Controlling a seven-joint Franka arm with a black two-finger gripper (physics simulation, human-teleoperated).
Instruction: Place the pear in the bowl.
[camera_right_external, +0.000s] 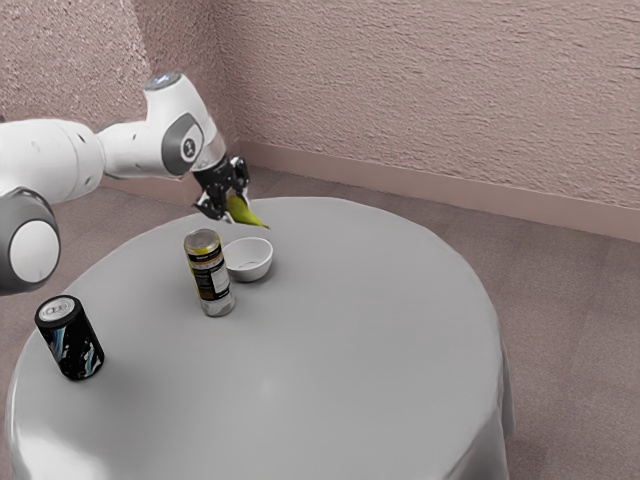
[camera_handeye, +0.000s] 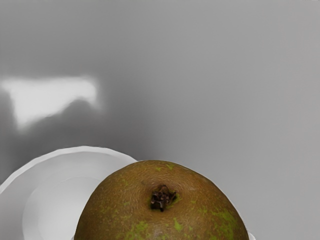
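The pear (camera_right_external: 243, 212) is off the table, its taper aimed toward 4 o'clock in the exterior view, with the gripper (camera_right_external: 227, 196) clamped on it. In that view the white bowl (camera_right_external: 257, 270) lies at 6 o'clock from the fruit, near; in the wrist view the pear covers only part of it, so I judge the two are not yet centred on each other. Carrying is the step in hand: shift the fruit over the middle of the hollow first, then lower straight and slowly, keeping the grip firm so the tilted pear doesn't swivel. Let go once it sits inside the wall, close to the base; a release over the rim could tip the bowl or roll the fruit out. The tall can (camera_right_external: 209, 275) stands just beside the bowl at its 8 o'clock, so keep wrist and fingers clear of that side. The black can (camera_right_external: 70, 338), farther out at 8 o'clock on the table (camera_right_external: 350, 350), poses little risk.
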